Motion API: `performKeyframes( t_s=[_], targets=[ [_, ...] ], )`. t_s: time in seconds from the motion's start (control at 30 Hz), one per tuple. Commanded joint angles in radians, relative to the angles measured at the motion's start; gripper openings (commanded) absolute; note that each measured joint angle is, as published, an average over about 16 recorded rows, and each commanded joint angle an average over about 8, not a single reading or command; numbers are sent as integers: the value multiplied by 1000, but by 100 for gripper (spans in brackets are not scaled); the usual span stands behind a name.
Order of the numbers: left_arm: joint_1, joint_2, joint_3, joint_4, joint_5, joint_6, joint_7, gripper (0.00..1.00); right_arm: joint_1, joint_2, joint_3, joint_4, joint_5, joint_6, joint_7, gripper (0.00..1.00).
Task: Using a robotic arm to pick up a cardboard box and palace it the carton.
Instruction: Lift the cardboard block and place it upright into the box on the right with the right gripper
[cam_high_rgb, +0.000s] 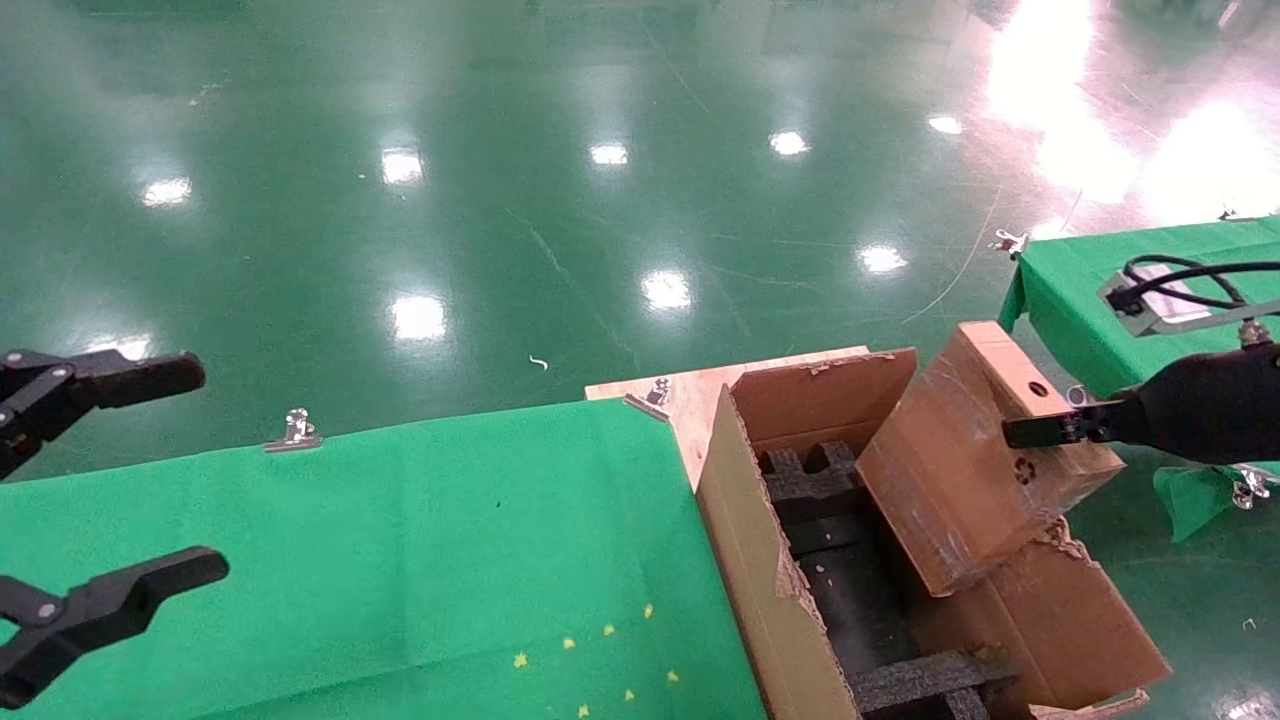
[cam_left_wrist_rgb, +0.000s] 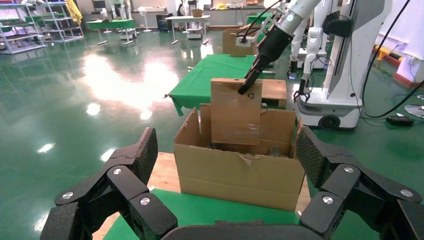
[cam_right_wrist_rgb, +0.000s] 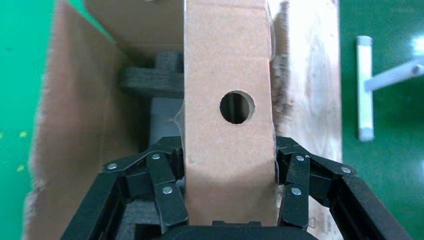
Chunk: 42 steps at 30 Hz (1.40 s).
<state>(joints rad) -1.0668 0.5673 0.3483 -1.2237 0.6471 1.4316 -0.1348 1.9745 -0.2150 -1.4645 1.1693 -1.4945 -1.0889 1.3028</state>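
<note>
Cardboard box (cam_high_rgb: 960, 470) placement is the step in hand, judged from how things lie: the box is lifted and hangs tilted over the open carton (cam_high_rgb: 780, 600), its lower end just at the carton's mouth.

Farthest left, the left gripper (cam_high_rgb: 100, 480) is parked over the green-covered surface (cam_high_rgb: 400, 560), its jaws spread wide with nothing between them; its wrist view looks across the surface at the carton and the box above it.

Next comes the carton, standing just past the surface's edge on a wooden board (cam_high_rgb: 690, 400), flaps upright, its torn near wall facing the left jaws. Inside lie black foam inserts (cam_high_rgb: 810, 480) with a slot open between them.

To the right, the right gripper (cam_right_wrist_rgb: 229, 185) belongs to the robotic arm (cam_left_wrist_rgb: 280, 30) reaching in from that side. Its jaws are closed on the box's two broad faces near one end, with a narrow face bearing a round hole (cam_right_wrist_rgb: 237, 106) running out ahead of them. Beyond the held box the wrist view shows foam and the carton's inner wall.

The next move likely calls for lowering the box straight down between the flaps, keeping it clear of the ragged edges and lined up with the gap in the foam, then opening the jaws once it rests there.
</note>
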Motion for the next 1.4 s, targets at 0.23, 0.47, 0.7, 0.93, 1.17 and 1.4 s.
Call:
performKeyframes(
  t_s=[0.23,0.47,0.7,0.93,1.17,1.4],
  targets=[
    [0,0,0,0,0,0,0,100,-46,20,-37,85,-103,92,137,0],
    [0,0,0,0,0,0,0,100,-82,17,-65,136,-173,142,235,0],
    [0,0,0,0,0,0,0,100,-121,-4,-91,150,-216,186,299,0],
    [0,0,0,0,0,0,0,100,-164,-27,-116,146,-241,235,334,0],
    [0,0,0,0,0,0,0,100,-210,-61,-138,133,-266,298,364,0],
    [0,0,0,0,0,0,0,100,-265,-100,-160,97,-278,369,383,0]
  ],
)
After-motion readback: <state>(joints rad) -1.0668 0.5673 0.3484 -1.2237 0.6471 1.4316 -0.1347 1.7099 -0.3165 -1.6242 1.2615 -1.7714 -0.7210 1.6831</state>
